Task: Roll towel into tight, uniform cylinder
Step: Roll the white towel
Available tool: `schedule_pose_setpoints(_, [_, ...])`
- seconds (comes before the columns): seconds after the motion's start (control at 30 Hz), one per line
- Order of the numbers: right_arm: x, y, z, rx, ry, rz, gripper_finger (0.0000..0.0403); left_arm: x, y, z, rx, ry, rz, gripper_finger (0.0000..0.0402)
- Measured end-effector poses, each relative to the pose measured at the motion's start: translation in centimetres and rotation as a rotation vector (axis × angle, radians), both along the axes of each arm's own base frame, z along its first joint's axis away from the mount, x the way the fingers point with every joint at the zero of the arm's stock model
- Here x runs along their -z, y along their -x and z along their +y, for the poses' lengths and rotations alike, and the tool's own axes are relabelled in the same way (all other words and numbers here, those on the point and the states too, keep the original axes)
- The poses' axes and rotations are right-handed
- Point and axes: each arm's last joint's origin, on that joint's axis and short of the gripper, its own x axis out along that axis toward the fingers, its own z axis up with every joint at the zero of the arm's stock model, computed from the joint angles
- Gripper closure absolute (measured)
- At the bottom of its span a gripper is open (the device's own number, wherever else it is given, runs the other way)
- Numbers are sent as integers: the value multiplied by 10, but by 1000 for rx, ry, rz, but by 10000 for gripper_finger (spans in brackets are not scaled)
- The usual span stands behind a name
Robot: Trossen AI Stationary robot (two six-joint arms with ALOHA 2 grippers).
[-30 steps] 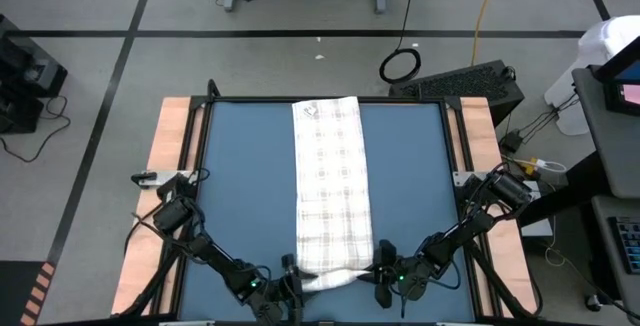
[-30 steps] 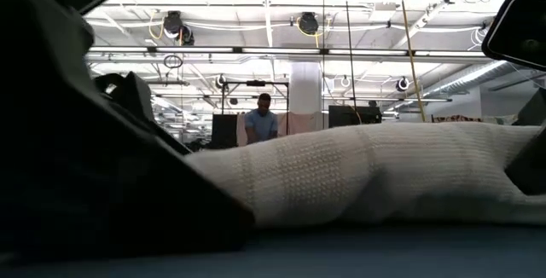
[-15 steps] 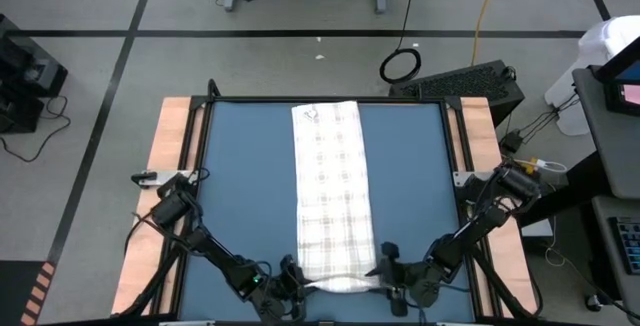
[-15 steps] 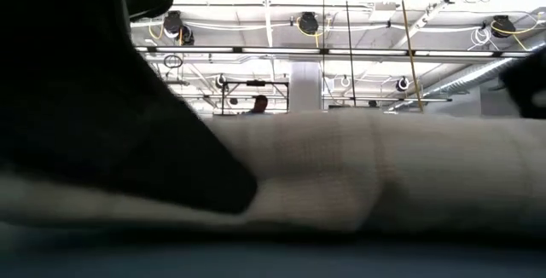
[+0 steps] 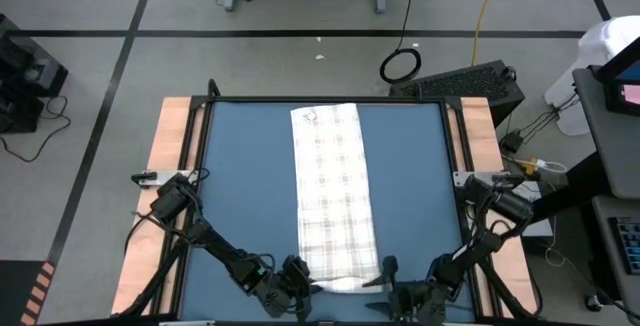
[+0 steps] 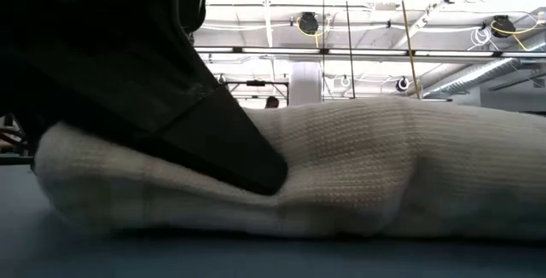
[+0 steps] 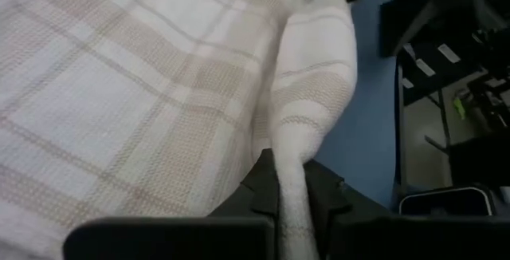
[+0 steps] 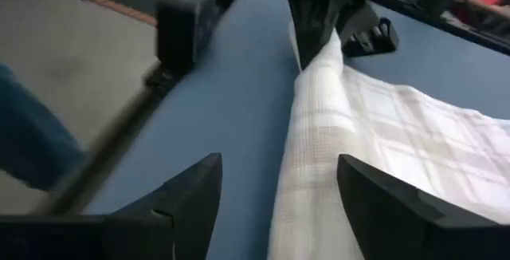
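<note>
The white checked towel lies as a long strip down the middle of the blue mat. Its near end is wound into a short roll that rests on the mat. My left gripper is at the roll's left end and is shut on it. My right gripper is at the roll's right end, open, with a finger on each side of the cloth. In the low view the roll fills the picture, and a dark finger of my left gripper lies on it. My left gripper pinches the roll's left end between its two fingers, on a bunched fold of several layers. The fingers come from the table's left, slanting down, in line with the roll. The roll rests on the mat. My right gripper: whether its open fingers touch the cloth, I cannot tell.
Bare blue mat lies on both sides of the towel. Wooden rails border the mat at left and right. A black box and cables sit beyond the far right corner. A person stands far off in the room.
My left gripper has shut on the roll's left end, and its wrist has rolled. My right gripper has opened, let go of the roll's right end, rolled its wrist and drawn back toward the near right. The rolled end now sits higher and rounder on the mat.
</note>
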Motion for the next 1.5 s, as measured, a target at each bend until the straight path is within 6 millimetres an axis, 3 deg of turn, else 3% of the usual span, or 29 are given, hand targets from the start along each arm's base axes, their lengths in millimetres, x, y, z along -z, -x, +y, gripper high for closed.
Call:
schedule_pose_setpoints(0.13, [8, -7, 8, 43, 73, 11, 163, 0, 0, 0, -11, 38, 21, 379])
schedule_pose_setpoints(0.3, [14, -9, 7, 98, 29, 42, 163, 1, 0, 0, -15, 51, 28, 378])
schedule_pose_setpoints(0.6, [-1, -6, 9, 179, -16, -32, 163, 3, 1, 1, -14, 61, 49, 378])
schedule_pose_setpoints(0.8, [7, -9, 0, 215, -76, 48, 164, 3, 1, 1, -12, 63, 52, 378])
schedule_pose_setpoints(1.1, [12, -16, -10, 268, -205, 155, 215, 3, 2, -1, 16, 29, 46, 374])
schedule_pose_setpoints(1.27, [12, -18, -11, 294, -307, 185, 259, 3, 3, -1, 27, -15, 34, 337])
schedule_pose_setpoints(1.5, [12, -14, -7, 301, -376, 198, 309, -3, 5, 4, 48, -121, 41, 233])
